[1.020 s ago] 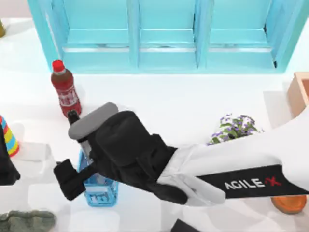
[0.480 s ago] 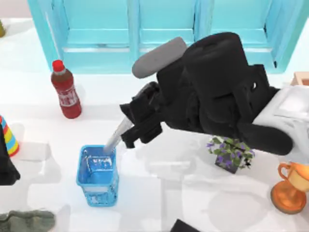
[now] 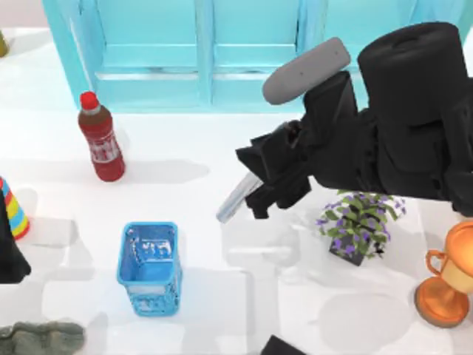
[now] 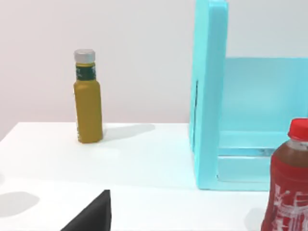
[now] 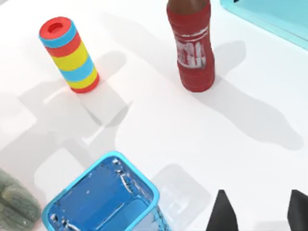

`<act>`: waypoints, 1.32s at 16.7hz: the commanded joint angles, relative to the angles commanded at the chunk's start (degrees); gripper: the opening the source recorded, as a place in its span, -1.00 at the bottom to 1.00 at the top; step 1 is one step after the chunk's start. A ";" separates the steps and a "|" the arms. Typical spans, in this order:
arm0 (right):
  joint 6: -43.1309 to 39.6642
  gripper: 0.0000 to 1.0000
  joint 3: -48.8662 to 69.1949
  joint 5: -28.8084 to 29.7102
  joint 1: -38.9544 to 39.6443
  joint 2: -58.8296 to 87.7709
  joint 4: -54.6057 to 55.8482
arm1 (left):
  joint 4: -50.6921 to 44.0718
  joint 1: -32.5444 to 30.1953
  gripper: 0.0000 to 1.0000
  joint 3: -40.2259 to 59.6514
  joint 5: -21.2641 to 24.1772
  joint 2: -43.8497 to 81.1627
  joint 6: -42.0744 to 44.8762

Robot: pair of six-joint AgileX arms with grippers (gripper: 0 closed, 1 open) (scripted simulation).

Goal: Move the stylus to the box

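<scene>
The stylus point(image 3: 235, 198) hangs tilted in the air above the table's middle, its silver-grey shaft sticking out down-left from my right gripper point(image 3: 256, 185), which is shut on its upper end. The black cap end is covered by the fingers. In the right wrist view two black fingertips point(image 5: 222, 212) show, with the table far below them. The box is hidden behind my right arm. My left gripper point(image 3: 7, 251) stays parked at the table's left edge.
A blue mesh basket point(image 3: 150, 268) stands front left, a red bottle point(image 3: 101, 146) behind it. A potted plant point(image 3: 357, 222) and an orange trophy point(image 3: 446, 288) stand right. A cyan cabinet point(image 3: 244, 66) lines the back. A striped cylinder point(image 3: 13, 211) stands far left.
My right gripper has risen out of the blue basket with the stylus and swung right, towards the middle of the table. The left arm has not moved.
</scene>
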 joint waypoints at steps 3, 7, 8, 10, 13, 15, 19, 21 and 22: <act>-0.36 -1.00 0.67 -0.10 -0.42 0.27 -0.57 | 0.00 0.00 1.00 0.00 0.00 0.00 0.00; -5.59 -1.00 4.38 -2.01 -8.60 0.30 -7.79 | 0.00 0.00 1.00 0.00 0.00 0.00 0.00; -7.57 -1.00 5.65 -2.72 -11.99 0.22 -10.53 | 0.00 0.00 1.00 0.00 0.00 0.00 0.00; -12.01 -1.00 8.31 -4.30 -20.10 -0.09 -16.69 | 0.00 0.00 1.00 0.00 0.00 0.00 0.00; -19.35 -1.00 12.09 -6.85 -34.47 -1.15 -26.82 | 0.00 0.00 1.00 0.00 0.00 0.00 0.00; -24.25 -1.00 14.22 -8.52 -44.15 -2.23 -33.54 | 0.00 0.00 1.00 0.00 0.00 0.00 0.00; -32.58 -1.00 17.21 -11.30 -59.18 -4.68 -44.80 | 0.00 0.00 1.00 0.00 0.00 0.00 0.00; -35.23 -1.00 18.01 -12.17 -63.19 -5.65 -48.33 | 0.00 0.00 1.00 0.00 0.00 0.00 0.00; -36.01 -1.00 18.21 -12.42 -64.29 -5.97 -49.37 | 0.00 0.00 1.00 0.00 0.00 0.00 0.00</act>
